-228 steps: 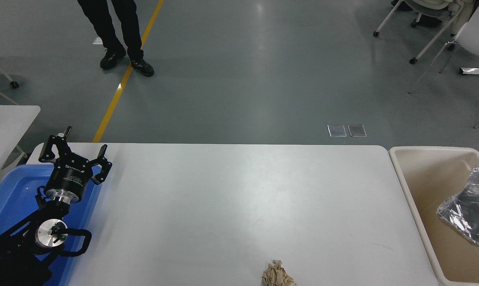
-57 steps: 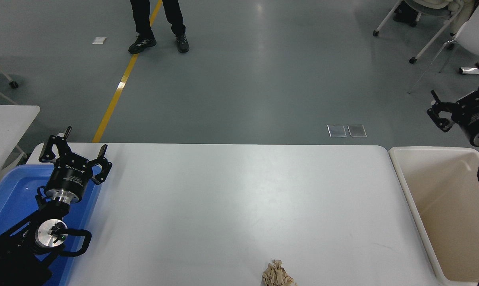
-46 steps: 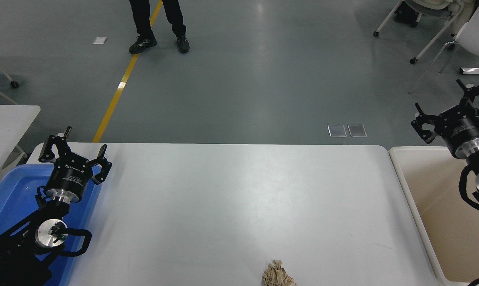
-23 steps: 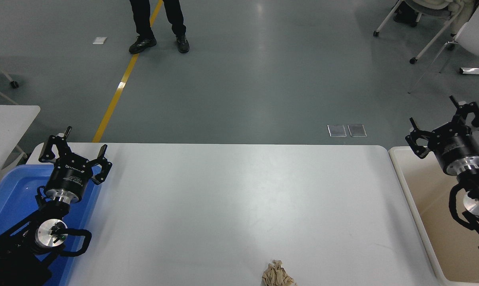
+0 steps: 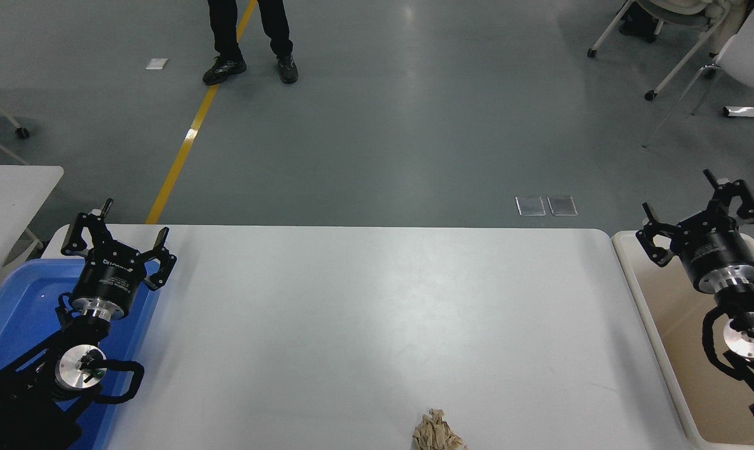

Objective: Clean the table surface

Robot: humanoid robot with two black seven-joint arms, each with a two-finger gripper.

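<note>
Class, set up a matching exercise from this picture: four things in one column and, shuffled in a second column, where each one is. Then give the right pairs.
Things:
1. paper wad
2. left claw
3. right claw
4. person's shoes

Places:
A. over the beige bin
B. on the floor beside the yellow line
C. near edge of the table
D. over the blue tray

Pairs: 1-C, 2-D, 3-A, 4-B
</note>
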